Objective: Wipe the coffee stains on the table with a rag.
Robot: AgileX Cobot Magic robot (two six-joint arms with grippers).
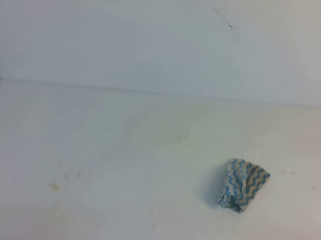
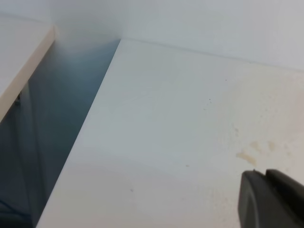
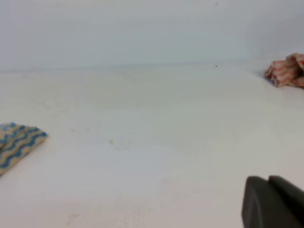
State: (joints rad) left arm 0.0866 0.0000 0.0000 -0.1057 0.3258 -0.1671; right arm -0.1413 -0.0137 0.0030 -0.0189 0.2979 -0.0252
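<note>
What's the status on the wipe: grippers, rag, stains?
Right gripper shut, empty; left gripper state unclear. Rag crumpled on table, untouched. Only small tan stains visible. Nothing in the way; red-striped cloth far off.

Rag (image 1: pixel 244 185) on table (image 1: pixel 115 149), right of faint stains (image 1: pixel 55 185).
</note>
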